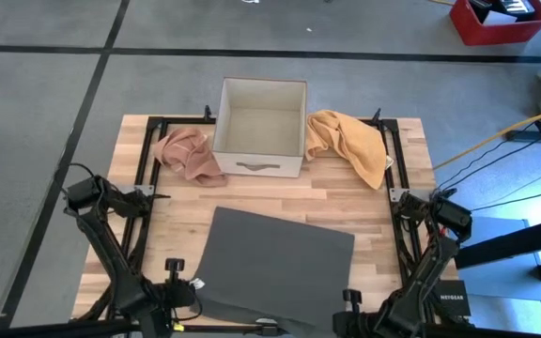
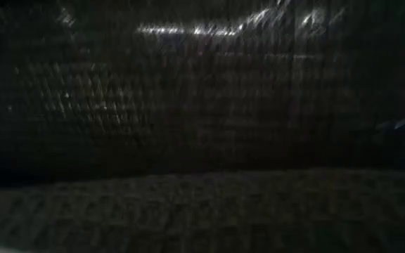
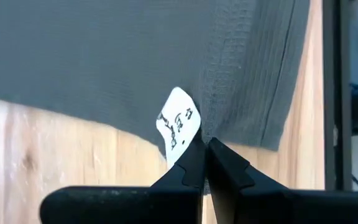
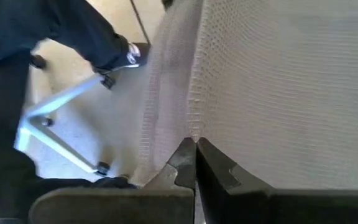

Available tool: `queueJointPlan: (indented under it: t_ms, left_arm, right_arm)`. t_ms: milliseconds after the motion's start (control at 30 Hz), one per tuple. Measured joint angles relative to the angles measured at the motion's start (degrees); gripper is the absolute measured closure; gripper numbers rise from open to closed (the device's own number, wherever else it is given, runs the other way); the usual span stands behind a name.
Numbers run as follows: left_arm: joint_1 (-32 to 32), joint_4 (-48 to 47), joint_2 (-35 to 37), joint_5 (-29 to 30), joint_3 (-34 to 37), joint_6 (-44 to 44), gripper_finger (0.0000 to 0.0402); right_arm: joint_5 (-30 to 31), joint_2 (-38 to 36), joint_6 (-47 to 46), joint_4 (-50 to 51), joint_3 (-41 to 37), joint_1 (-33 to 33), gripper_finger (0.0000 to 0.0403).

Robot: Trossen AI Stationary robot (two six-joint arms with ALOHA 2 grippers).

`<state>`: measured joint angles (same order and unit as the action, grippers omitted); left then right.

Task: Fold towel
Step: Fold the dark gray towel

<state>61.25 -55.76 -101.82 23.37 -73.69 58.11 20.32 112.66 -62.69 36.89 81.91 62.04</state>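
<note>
Open box (image 1: 260, 127), pink cloth (image 1: 187, 154), orange cloth (image 1: 351, 141)

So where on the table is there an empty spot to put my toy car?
Bare wood shows between the box and the grey towel, and left of that towel near the left arm. The back is crowded: pink cloth, box, orange cloth. The front is busy: left gripper and right gripper pinch the towel's corners.

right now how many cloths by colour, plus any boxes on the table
grey towel: 1
pink cloth: 1
orange cloth: 1
open box: 1
total: 4
</note>
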Motion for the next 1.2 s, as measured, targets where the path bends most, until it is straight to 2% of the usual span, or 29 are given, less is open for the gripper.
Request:
queueJointPlan:
  t_ms: [400,533,700,833,1000,1033,1100,1200]
  left_arm:
    - [0.2,4.6,-0.2,-1.7,2.2,0.3,0.0398]
    - [0.3,4.5,-0.2,-2.0,2.2,-1.2,0.0383]
    - [0.3,4.6,-0.2,-3.2,2.2,-1.1,0.0336]
    - [0.1,5.1,-0.2,-8.7,1.9,0.3,0.0298]
    - [-2.4,4.8,0.2,-22.9,-1.1,3.7,0.0274]
    - [-3.0,4.4,0.6,-23.7,-1.6,4.8,0.0273]
    - [-4.7,3.9,1.5,-20.3,-2.0,5.2,0.0273]
    - [-7.2,4.3,1.7,-3.8,-1.9,1.8,0.0279]
  right_arm:
    - [-0.3,0.9,0.0,-1.1,0.0,0.2,0.0390]
    - [-1.4,1.0,1.3,-1.3,0.0,0.2,0.0365]
    - [-2.4,1.0,1.7,-2.4,0.0,0.3,0.0316]
    - [-4.6,1.0,1.9,-2.4,0.0,0.2,0.0280]
    - [-9.3,0.5,1.8,-1.9,0.0,-0.4,0.0251]
    - [-9.5,0.1,1.7,-1.9,0.0,-0.8,0.0249]
    - [-7.6,-0.4,3.2,-1.6,0.0,-1.4,0.0247]
    - [0.9,-0.4,7.4,1.7,0.0,-3.1,0.0249]
